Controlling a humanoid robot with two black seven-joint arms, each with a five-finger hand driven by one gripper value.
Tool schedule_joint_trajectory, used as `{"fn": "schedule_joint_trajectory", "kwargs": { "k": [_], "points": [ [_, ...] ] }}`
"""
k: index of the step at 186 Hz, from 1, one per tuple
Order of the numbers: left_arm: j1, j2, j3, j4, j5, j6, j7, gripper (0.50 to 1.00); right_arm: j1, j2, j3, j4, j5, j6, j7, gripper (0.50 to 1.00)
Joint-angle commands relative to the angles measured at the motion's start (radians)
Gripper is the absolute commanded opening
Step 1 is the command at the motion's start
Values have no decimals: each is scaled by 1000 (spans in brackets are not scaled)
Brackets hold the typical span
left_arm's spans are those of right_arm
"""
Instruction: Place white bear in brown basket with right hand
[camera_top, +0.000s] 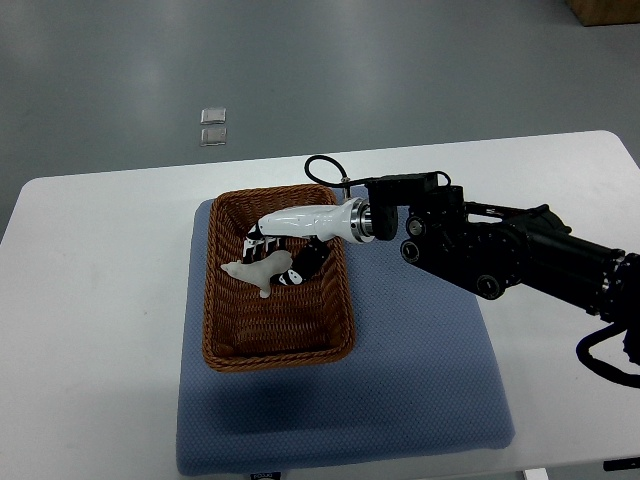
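progress: looks mostly done to me, the white bear (256, 270) is already inside the brown basket (222, 345), lying on the weave in the far half, a bit left of middle
what's left: i'd say just letting go for real and pulling the arm back out to the right, if it hasn't let go already
bear: lying flat on its side, pale against the wicker, its right end just beside the dark fingertips (297, 268), maybe touching, can't tell for sure
basket: sits on the left part of a blue mat (420, 380), which is on the white table (90, 330)
right hand: the right hand (290, 232) comes in from the right edge, 1 long black arm reaching left and over the far right rim of the basket, white shell on top, palm down, low above the bear
fingers: curled downward toward the bear, dark tips near its right end. can't tell if they're pinching it or only resting next to it, the shell hides the contact
left hand: not in the picture at all
risk guess: if a finger is hooked on the bear, lifting out could drag it along
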Motion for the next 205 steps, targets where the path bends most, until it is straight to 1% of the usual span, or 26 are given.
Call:
{"fn": "schedule_joint_trajectory", "kwargs": {
  "k": [1,50,62,63,68,70,75,80,86,107,111,115,116,117,118,119,120,132,141,143,145,148,160,165,183,205],
  "points": [
    [0,0,0,0,0,0,0,1000,-5,5,0,-2,-1,-4,0,500],
    [0,0,0,0,0,0,0,1000,-18,13,0,-19,-15,-25,0,500],
    [0,0,0,0,0,0,0,1000,-22,13,0,-21,-15,-27,0,552],
    [0,0,0,0,0,0,0,1000,-22,13,0,-22,-15,-27,0,564],
    [0,0,0,0,0,0,0,1000,-22,13,1,-27,-15,-27,0,580],
    [0,0,0,0,0,0,0,1000,-22,13,1,-31,-13,-27,0,596],
    [0,0,0,0,0,0,0,1000,-24,15,1,-34,-13,-28,0,613],
    [0,0,0,0,0,0,0,1000,-24,15,1,-36,-13,-31,0,649],
    [0,0,0,0,0,0,0,1000,-24,15,1,-38,-13,-33,0,666],
    [0,0,0,0,0,0,0,1000,-22,15,1,-38,-12,-33,2,682],
    [0,0,0,0,0,0,0,1000,-22,15,1,-38,-12,-33,2,693],
    [0,0,0,0,0,0,0,1000,-22,15,1,-38,-12,-33,2,715],
    [0,0,0,0,0,0,0,1000,-22,15,1,-38,-10,-33,2,727],
    [0,0,0,0,0,0,0,1000,-22,15,1,-38,-10,-33,2,727],
    [0,0,0,0,0,0,0,1000,-22,15,1,-38,-10,-33,2,739],
    [0,0,0,0,0,0,0,1000,-22,15,1,-38,-10,-33,2,740],
    [0,0,0,0,0,0,0,1000,-22,15,3,-38,-9,-33,3,752],
    [0,0,0,0,0,0,0,1000,-22,15,3,-36,-7,-33,5,778],
    [0,0,0,0,0,0,0,1000,-21,15,4,-36,-3,-31,8,817],
    [0,0,0,0,0,0,0,1000,-21,15,4,-34,1,-31,9,840],
    [0,0,0,0,0,0,0,1000,-21,15,4,-34,1,-31,9,840],
    [0,0,0,0,0,0,0,1000,-19,15,4,-33,2,-28,9,858],
    [0,0,0,0,0,0,0,1000,-19,10,6,-28,5,-22,11,874],
    [0,0,0,0,0,0,0,1000,-19,7,9,-25,5,-21,11,897],
    [0,0,0,0,0,0,0,1000,-13,-1,21,-22,24,-19,14,901],
    [0,0,0,0,0,0,0,1000,-4,-10,65,-21,114,-18,14,913]
  ]
}}
